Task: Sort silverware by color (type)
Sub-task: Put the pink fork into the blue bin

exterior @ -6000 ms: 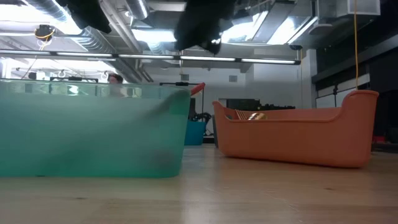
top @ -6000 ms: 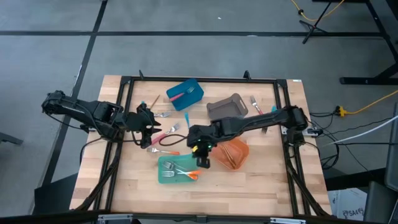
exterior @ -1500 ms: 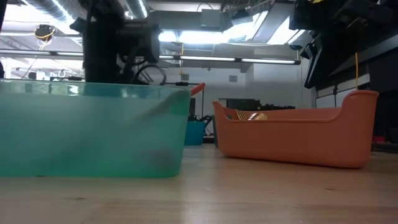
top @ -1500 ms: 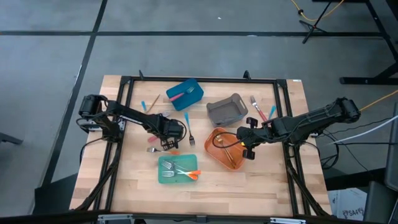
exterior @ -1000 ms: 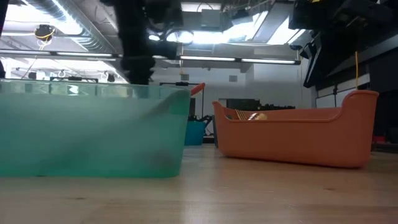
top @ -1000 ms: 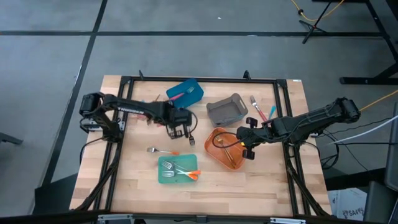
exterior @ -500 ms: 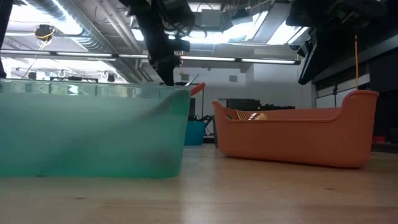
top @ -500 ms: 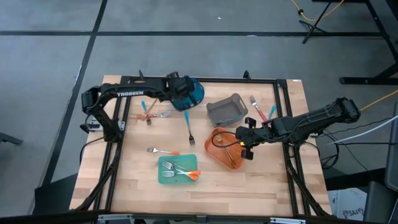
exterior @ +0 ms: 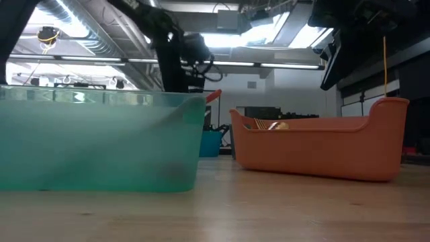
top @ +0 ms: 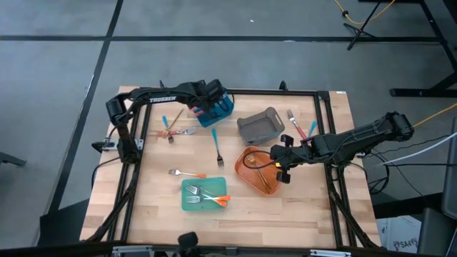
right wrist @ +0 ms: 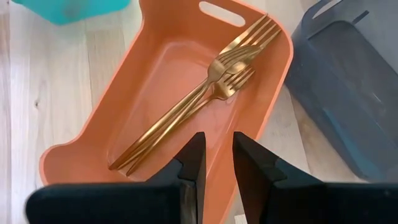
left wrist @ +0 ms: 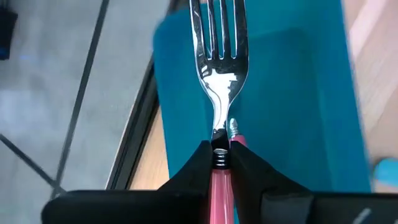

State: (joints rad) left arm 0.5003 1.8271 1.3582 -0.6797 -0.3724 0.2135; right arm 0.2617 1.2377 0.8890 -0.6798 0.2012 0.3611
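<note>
Four views, each hiding something. From above, my left pincer point(top: 209, 100) sits over the blue bin point(top: 223, 107) at the far side of the table point(top: 300, 207), covering most of it, and what I carry is lost under the arm. My right pincer point(top: 283, 169) hovers at the orange bin point(top: 251, 170) rim. Loose forks lie on the wood: a blue-handled fork point(top: 217, 146), an orange-handled fork point(top: 186, 173), others too small to sort.

At table height, the teal bin point(exterior: 101, 141) fills the foreground and blocks nearly everything behind it; its contents are only a blur.

My left wrist camera settles it: my pincer point(left wrist: 221, 163) is clamped on a pink-handled fork point(left wrist: 220, 68), tines over the blue bin.

My right wrist camera shows gold forks point(right wrist: 205, 93) lying in the orange bin, my right pincer point(right wrist: 216, 163) nearly together with nothing between, and the grey bin point(right wrist: 348, 81) cut off at the edge.
</note>
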